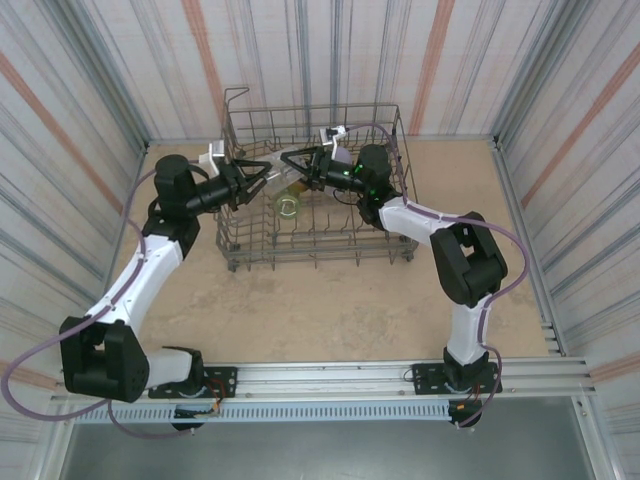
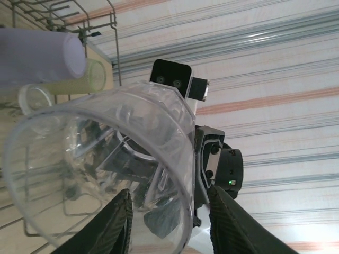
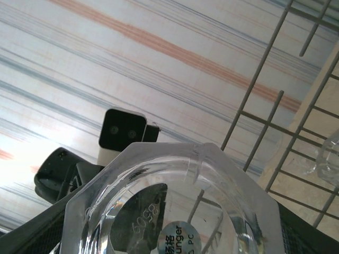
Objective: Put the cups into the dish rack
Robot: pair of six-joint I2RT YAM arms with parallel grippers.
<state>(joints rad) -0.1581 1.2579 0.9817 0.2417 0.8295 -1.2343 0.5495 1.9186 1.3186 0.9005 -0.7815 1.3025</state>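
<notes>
On the worktop stands the dish rack. Over it the left hand has its fingers apart, one on each side of a clear cup's wall. The right hand is clamped on that cup's base. Beyond, inside the rack, a yellow-green cup lies beside a lavender cup.

Robot lab enclosure, striped panel walls, aluminium mounting rail, tan tabletop
</notes>
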